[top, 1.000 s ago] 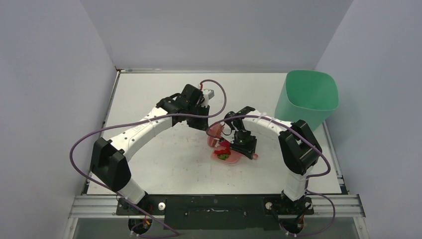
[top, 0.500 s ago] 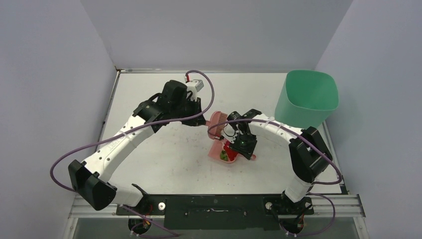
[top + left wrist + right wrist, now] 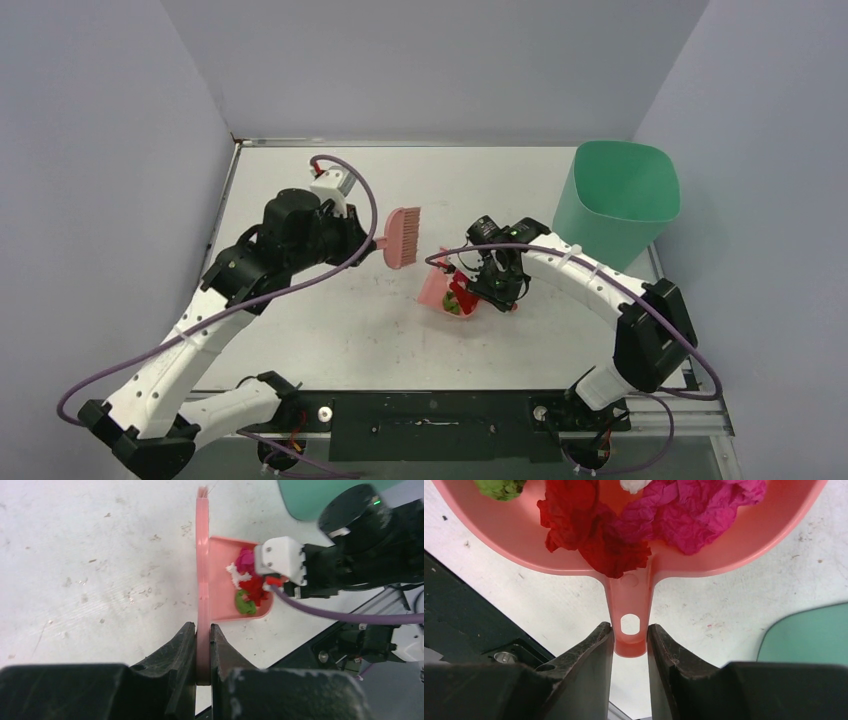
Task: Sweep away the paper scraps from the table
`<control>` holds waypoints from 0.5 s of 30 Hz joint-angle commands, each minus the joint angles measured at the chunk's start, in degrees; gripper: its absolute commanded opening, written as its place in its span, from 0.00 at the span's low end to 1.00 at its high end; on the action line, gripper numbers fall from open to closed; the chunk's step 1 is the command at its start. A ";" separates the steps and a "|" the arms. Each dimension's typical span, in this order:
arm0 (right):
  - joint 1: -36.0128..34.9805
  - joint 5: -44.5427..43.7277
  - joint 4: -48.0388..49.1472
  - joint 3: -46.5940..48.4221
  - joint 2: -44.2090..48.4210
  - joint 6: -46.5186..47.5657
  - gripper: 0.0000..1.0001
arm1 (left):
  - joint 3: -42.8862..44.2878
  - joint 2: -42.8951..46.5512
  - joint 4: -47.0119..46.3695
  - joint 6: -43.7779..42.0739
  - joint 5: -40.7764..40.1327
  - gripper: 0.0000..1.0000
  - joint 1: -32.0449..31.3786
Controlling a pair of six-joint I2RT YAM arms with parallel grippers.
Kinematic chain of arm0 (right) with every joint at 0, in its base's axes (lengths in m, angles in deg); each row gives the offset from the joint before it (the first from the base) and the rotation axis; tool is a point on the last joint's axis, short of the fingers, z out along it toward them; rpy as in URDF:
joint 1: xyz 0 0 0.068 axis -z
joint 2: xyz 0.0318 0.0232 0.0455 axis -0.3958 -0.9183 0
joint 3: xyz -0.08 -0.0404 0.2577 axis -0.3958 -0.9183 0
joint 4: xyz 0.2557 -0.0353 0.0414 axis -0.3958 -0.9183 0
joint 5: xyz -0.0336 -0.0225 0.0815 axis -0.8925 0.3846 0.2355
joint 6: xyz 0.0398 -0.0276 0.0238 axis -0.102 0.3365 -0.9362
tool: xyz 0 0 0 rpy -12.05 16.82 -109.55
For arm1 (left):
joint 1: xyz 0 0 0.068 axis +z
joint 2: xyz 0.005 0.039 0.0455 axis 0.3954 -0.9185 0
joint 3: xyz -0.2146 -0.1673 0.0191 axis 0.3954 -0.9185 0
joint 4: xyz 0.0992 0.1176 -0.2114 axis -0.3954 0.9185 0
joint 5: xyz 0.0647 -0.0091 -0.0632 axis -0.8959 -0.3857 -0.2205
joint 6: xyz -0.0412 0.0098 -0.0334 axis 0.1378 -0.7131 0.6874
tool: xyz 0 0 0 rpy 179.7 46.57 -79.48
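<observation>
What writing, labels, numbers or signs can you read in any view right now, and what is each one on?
No readable text in any view.
Brush, dustpan, bin, table: plain, no print.
Paper scraps: crumpled, no writing shows.
Left arm, right arm: no legible label; the white block on the right arm is blank.

White arm links (image 3: pixel 195 325) with black joints (image 3: pixel 290 215), black jaws, purple cables (image 3: pixel 340 616).
</observation>
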 commanded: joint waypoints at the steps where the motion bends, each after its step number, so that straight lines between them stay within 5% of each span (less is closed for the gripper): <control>1: 0.75 -0.99 -2.80 2.45 4.71 1.85 0.05 | -7.08 6.82 -1.20 -0.65 -5.71 0.00 0.67; 15: 7.72 2.75 -11.47 14.90 4.84 10.51 0.05 | -22.74 18.47 -0.44 0.04 -3.88 0.00 0.87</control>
